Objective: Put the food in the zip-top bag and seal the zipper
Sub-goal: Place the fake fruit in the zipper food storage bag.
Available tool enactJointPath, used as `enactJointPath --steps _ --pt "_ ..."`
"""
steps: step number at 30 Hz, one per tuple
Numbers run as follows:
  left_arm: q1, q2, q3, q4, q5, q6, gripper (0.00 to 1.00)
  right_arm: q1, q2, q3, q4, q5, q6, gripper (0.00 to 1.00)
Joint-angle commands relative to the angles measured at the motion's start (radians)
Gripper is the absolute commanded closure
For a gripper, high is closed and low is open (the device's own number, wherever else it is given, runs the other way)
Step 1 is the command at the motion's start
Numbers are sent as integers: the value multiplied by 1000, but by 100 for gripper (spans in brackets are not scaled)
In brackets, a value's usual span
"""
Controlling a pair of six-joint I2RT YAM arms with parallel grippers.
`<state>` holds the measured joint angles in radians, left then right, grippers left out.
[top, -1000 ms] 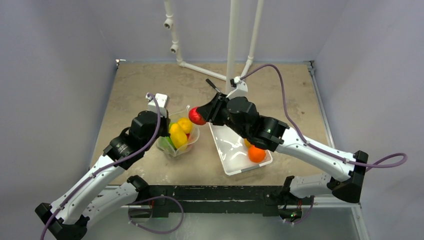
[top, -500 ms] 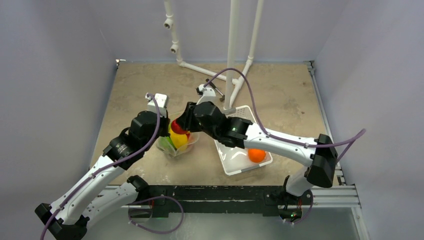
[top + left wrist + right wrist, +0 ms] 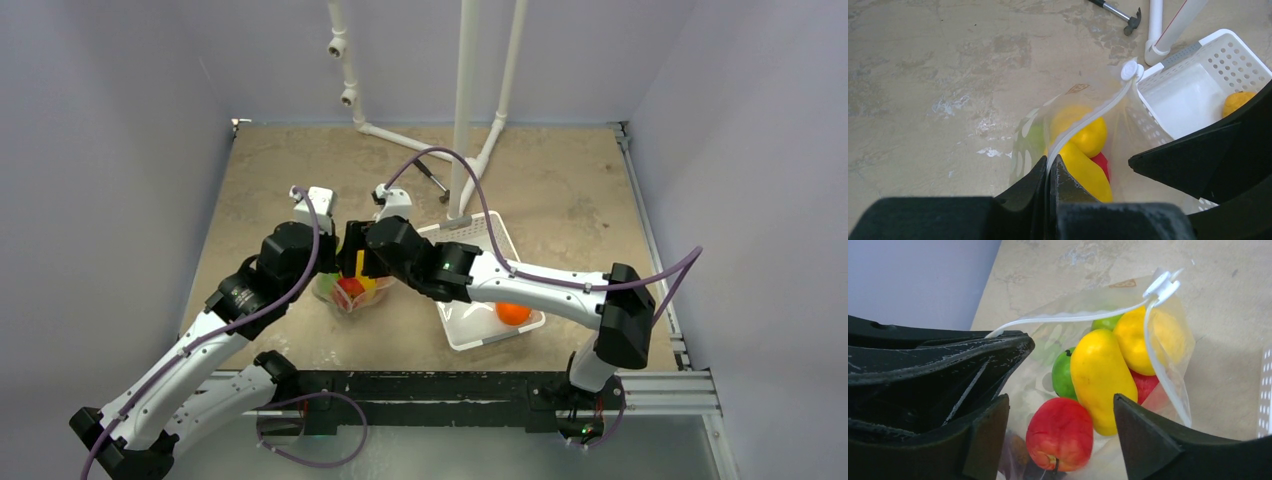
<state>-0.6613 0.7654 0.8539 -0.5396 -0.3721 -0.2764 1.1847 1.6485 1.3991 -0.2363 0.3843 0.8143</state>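
The zip-top bag (image 3: 1173, 347) stands open on the table, mouth up. My left gripper (image 3: 1050, 167) is shut on the zipper (image 3: 1093, 117), pinching the pale strip near its left end and holding the mouth up. Inside the bag lie food pieces: a yellow lemon (image 3: 1135, 340), a long yellow fruit (image 3: 1100, 375), a green piece (image 3: 1063, 375) and a red apple (image 3: 1060, 432). My right gripper (image 3: 1058, 400) hovers open right over the mouth, with the apple below and between its fingers, touching neither. An orange (image 3: 512, 313) remains in the white tray (image 3: 470, 330).
The white perforated tray (image 3: 1193, 95) sits just right of the bag. A small hammer (image 3: 1115, 12) lies farther back beside white pipe legs (image 3: 465, 100). The zipper's slider (image 3: 1160, 285) sits at the strip's far end.
The right gripper carried the red apple left and down from above the tray to the bag mouth, then opened. The apple now lies inside the bag. The left arm held still.
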Motion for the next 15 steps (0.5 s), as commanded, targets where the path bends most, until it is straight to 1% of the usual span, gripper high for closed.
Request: enactJointPath --steps 1,7,11,15 --pt "5 -14 1 44 -8 -7 100 3 -57 34 18 16 -7 17" --pt "5 -14 1 44 -8 -7 100 3 -111 17 -45 56 29 16" --pt "6 -15 1 44 -8 -8 100 3 -143 7 -153 126 70 17" --pt "5 -14 1 45 -6 -8 100 1 -149 2 -274 201 150 19"
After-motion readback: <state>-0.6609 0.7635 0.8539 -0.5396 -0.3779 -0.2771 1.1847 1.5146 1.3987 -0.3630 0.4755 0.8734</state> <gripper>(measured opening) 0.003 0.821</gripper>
